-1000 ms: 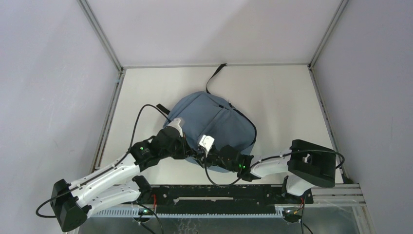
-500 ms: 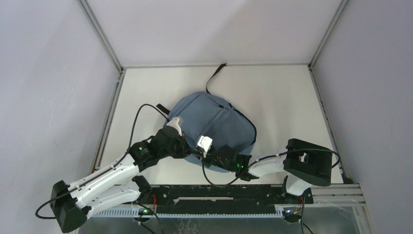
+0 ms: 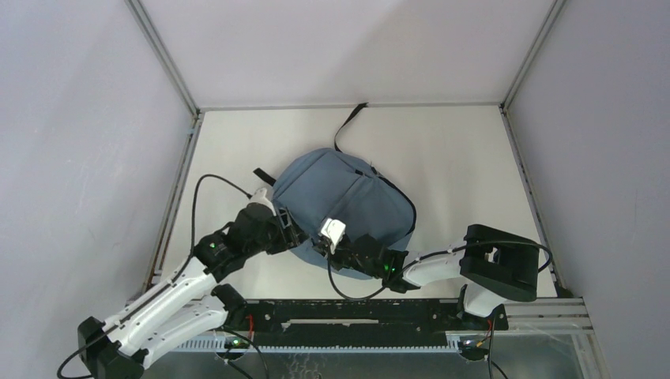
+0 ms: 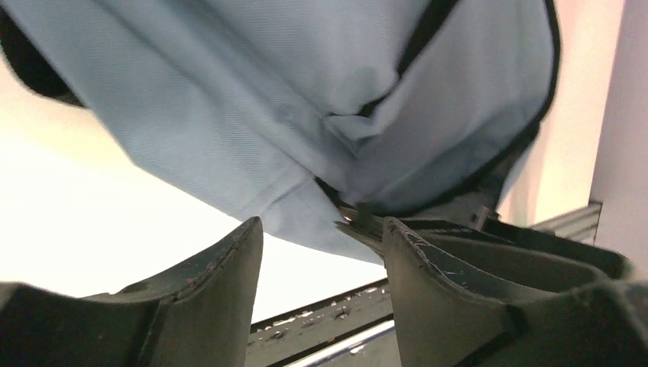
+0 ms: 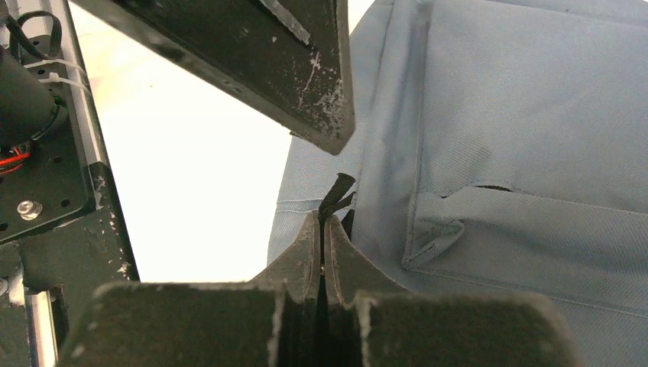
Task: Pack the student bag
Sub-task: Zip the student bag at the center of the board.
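The bag (image 3: 348, 193) lies flat on the tabletop (image 3: 458, 158), around its middle and a little toward the near edge, its rounded slate-blue body spread out and one black strap (image 3: 348, 125) trailing off to the far edge. At the bag's near edge a short black tab (image 5: 336, 191) sticks up beside a seam. The right gripper (image 5: 322, 222) is pressed fully closed on the base of this tab, and the free end pokes out past the tips. The left gripper (image 4: 321, 224) sits at the bag's near-left side with its jaws standing well apart. Nothing is held between them, and the bag's lower hem and the pale tabletop show through the gap. One of its fingers (image 5: 306, 84) reaches in just above the right gripper's tips, close to the tab but apart from it. The two arms meet low over the bag's near edge, in front of the black rail (image 3: 355, 316) along the near edge of the tabletop.
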Robot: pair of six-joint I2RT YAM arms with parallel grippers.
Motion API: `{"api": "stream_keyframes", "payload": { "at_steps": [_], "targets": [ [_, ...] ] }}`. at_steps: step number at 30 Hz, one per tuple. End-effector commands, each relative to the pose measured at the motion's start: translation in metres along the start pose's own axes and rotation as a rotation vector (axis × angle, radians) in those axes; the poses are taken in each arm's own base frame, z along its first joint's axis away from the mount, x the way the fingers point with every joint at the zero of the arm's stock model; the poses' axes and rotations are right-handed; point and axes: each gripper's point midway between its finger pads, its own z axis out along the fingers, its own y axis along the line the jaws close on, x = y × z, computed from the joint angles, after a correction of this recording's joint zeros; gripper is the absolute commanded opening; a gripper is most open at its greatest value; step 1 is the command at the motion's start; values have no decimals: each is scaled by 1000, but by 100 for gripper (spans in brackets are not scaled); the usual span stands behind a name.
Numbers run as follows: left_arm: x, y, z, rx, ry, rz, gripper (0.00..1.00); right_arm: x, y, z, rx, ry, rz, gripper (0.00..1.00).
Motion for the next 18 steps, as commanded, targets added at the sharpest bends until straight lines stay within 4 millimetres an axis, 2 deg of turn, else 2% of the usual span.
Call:
{"api": "stream_keyframes", "payload": {
  "at_steps": [1, 6, 10, 14, 18],
  "targets": [
    [11, 27, 12, -69, 24, -169, 63, -30, -2, 5, 16, -82, 36, 0],
    [3, 24, 19, 3, -35, -301, 67, -29, -5, 1, 27, -82, 40, 0],
    [-7, 37, 24, -47, -64, -333, 71, -27, -5, -1, 23, -78, 39, 0],
    [-20, 49, 27, -107, -106, -364, 71, -29, -4, -2, 18, -81, 40, 0],
    [-34, 52, 32, -136, -146, -387, 66, -30, -3, -1, 12, -86, 39, 0]
  ]
}}
